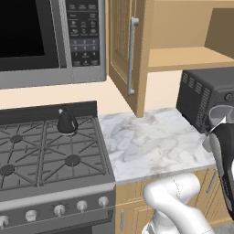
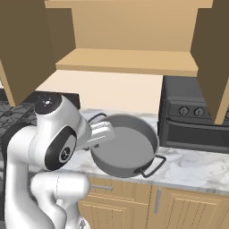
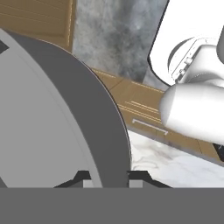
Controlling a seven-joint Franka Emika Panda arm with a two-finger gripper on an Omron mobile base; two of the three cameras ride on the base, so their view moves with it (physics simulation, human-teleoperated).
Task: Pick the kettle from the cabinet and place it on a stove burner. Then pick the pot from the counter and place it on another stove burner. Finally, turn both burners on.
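- Fingers pinched tight on rim of pot, held tilted just above the table.
- Best levelled, then carried clear to a free burner.
- Kettle already on rear grate.

black kettle on rear burner, grey pot tilted — lifted

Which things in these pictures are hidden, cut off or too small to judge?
- Pot, left base view: cut off by the right edge, partly behind the arm.
- Gripper on the pot's rim, right base view: fingertips hidden behind the hand.
- Pot, hand view: whether it rests on the counter or is lifted cannot be told.
- Knobs, left base view: too small to read their setting.
- Kettle: hides the burner under it.
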